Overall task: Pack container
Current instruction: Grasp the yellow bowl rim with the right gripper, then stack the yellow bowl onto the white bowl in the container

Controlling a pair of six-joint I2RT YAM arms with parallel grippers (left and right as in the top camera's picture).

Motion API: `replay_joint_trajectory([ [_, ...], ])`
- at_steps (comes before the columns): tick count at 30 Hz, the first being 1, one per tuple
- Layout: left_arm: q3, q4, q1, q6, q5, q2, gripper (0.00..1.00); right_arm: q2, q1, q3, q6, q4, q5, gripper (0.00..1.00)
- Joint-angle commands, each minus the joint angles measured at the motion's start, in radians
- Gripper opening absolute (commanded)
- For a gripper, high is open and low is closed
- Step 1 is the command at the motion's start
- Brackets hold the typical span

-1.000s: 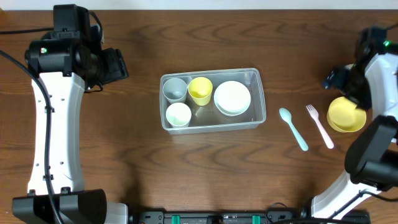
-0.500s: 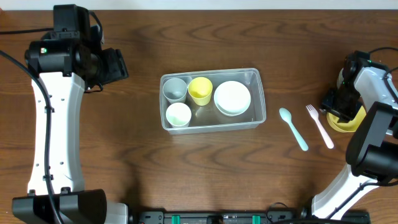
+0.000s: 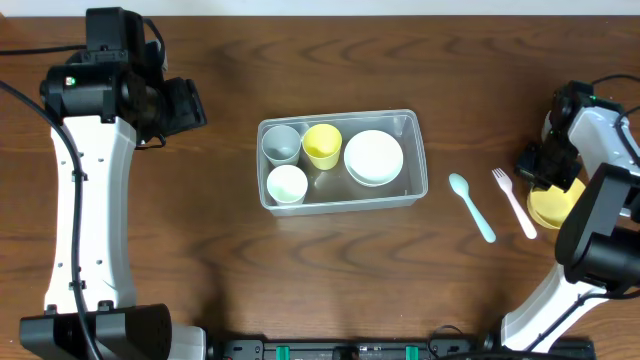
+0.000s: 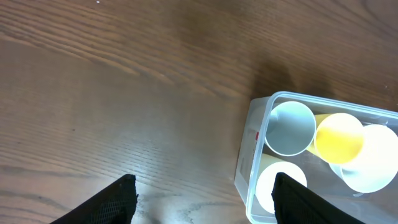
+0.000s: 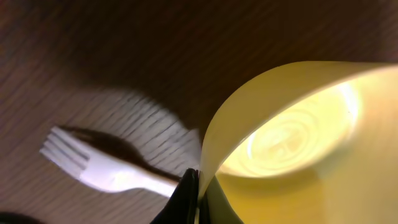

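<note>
The clear container (image 3: 412,122) sits on the counter (image 3: 200,240) at the centre of the overhead frame, already holding a grey cup (image 3: 281,144), a yellow cup (image 3: 322,144), a small white bowl (image 3: 287,184) and a wider white bowl (image 3: 373,157). A pale blue spoon (image 3: 472,208), a pink-white fork (image 3: 515,203) and a yellow bowl (image 3: 550,208) lie outside it, towards the right edge. The step in hand looks like the pick-up of that yellow bowl. The right tool (image 3: 538,172) is down at the bowl's upper left rim. In the right wrist view one dark finger (image 5: 188,194) stands right against the outside of the rim at the bottom centre, with the fork just to its left. The other finger is on the inner side of the bowl wall, and this tool is clamped on the rim. The left tool (image 4: 208,202) has its fingers wide apart and holds nothing. It hangs over bare counter in the upper left of the overhead frame, with the container's left end in its view. Next, I judge, the bowl needs a lift clear of the fork and a carry leftwards to the container. The little free room there is around the wider white bowl, so nesting it there seems likeliest
</note>
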Motion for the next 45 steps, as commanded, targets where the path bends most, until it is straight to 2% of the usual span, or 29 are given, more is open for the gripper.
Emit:
replay_joint_trajectory([
  [1, -0.007, -0.006, 0.004, 0.000, 0.000, 0.006, 0.70, -0.056, 0.030, 0.071, -0.035, -0.028, -0.028, 0.01],
  [5, -0.007, -0.006, 0.004, 0.000, 0.000, 0.006, 0.70, -0.137, 0.083, 0.184, -0.089, -0.088, -0.068, 0.01],
  [8, -0.007, -0.006, 0.004, 0.000, 0.000, 0.006, 0.71, -0.210, 0.158, 0.287, -0.191, -0.119, -0.133, 0.01],
  [15, -0.007, -0.006, 0.004, 0.000, 0.000, 0.006, 0.70, -0.333, 0.470, 0.407, -0.415, -0.121, -0.164, 0.01],
  [21, -0.007, -0.006, 0.004, -0.001, 0.000, 0.006, 0.70, -0.294, 0.735, 0.397, -0.434, -0.124, -0.069, 0.01],
  [25, -0.007, -0.006, 0.004, -0.001, 0.000, 0.006, 0.71, -0.208, 0.832, 0.396, -0.433, -0.123, -0.063, 0.01],
  [34, -0.007, -0.006, 0.004, 0.000, 0.000, 0.006, 0.71, -0.043, 0.867, 0.396, -0.418, -0.134, -0.097, 0.01],
  [43, -0.007, -0.007, 0.004, 0.000, 0.000, 0.006, 0.70, -0.009, 0.867, 0.395, -0.419, -0.145, -0.101, 0.03],
  [44, -0.007, -0.007, 0.004, 0.000, 0.000, 0.006, 0.71, -0.009, 0.866, 0.395, -0.419, -0.146, -0.100, 0.07],
  [45, -0.007, -0.007, 0.004, 0.000, 0.000, 0.006, 0.70, -0.009, 0.866, 0.395, -0.419, -0.150, -0.100, 0.23],
])
